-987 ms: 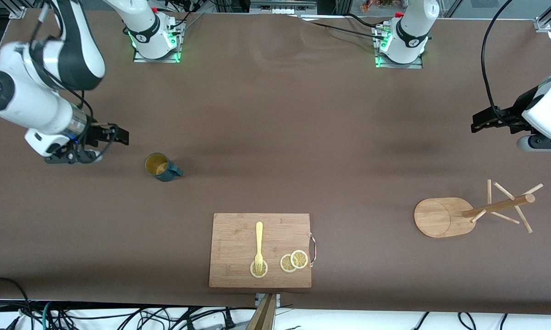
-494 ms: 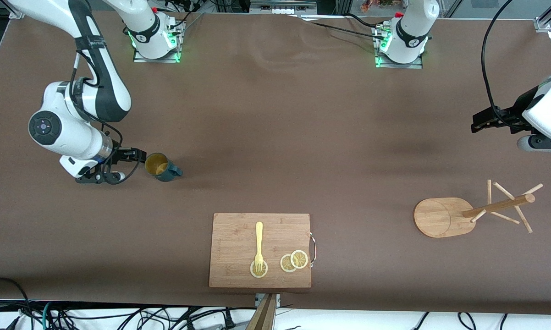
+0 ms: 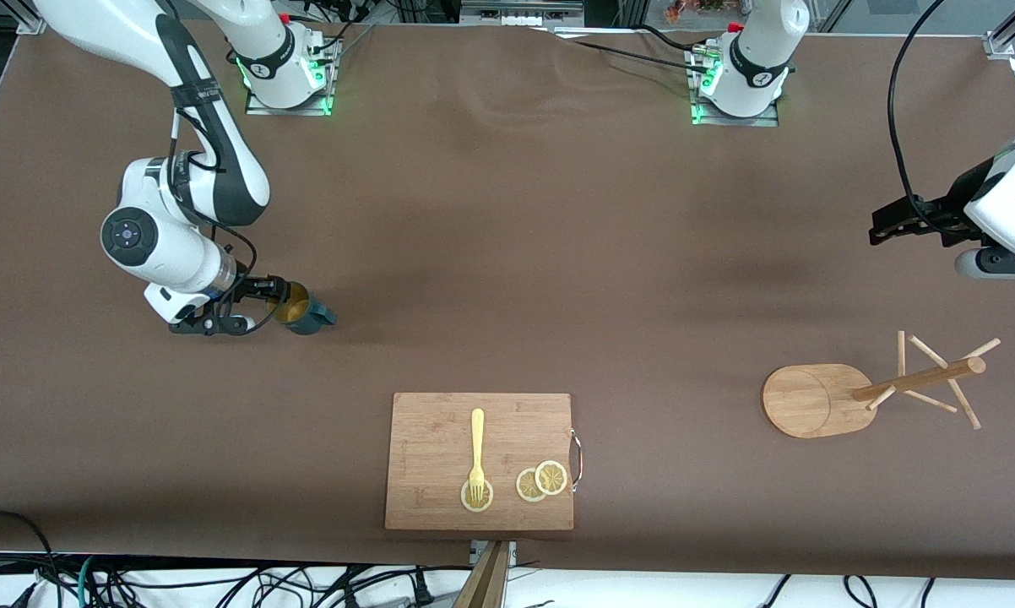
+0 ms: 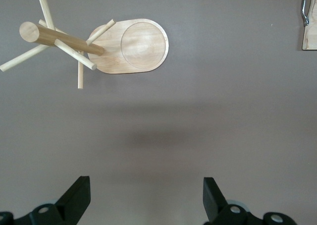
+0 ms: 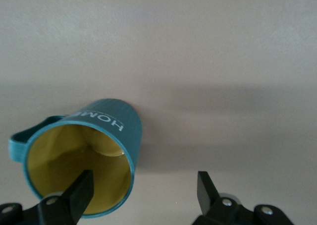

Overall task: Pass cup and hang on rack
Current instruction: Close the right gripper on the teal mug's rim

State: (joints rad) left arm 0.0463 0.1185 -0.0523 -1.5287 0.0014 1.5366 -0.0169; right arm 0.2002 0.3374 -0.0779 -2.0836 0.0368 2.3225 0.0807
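Observation:
The dark teal cup (image 3: 303,312) with a yellow-tan inside stands upright on the brown table toward the right arm's end. My right gripper (image 3: 273,301) is open and low at its rim. In the right wrist view one finger (image 5: 74,193) is over the cup's (image 5: 106,123) opening and the other finger stands outside the wall, so the gripper (image 5: 143,195) straddles the rim. The wooden rack (image 3: 811,401) stands toward the left arm's end; it also shows in the left wrist view (image 4: 133,46). My left gripper (image 3: 883,226) waits open and empty above the table (image 4: 146,200).
A rectangular wooden cutting board (image 3: 440,498) lies near the table's front edge, nearer to the front camera than the cup. It carries a yellow fork (image 3: 477,452) and lemon slices (image 3: 542,480). Its corner shows in the left wrist view (image 4: 310,34).
My right arm has swung in from the table's end toward the cup, and its open gripper now reaches the cup's rim. The cup, the rack and the left arm have not moved.

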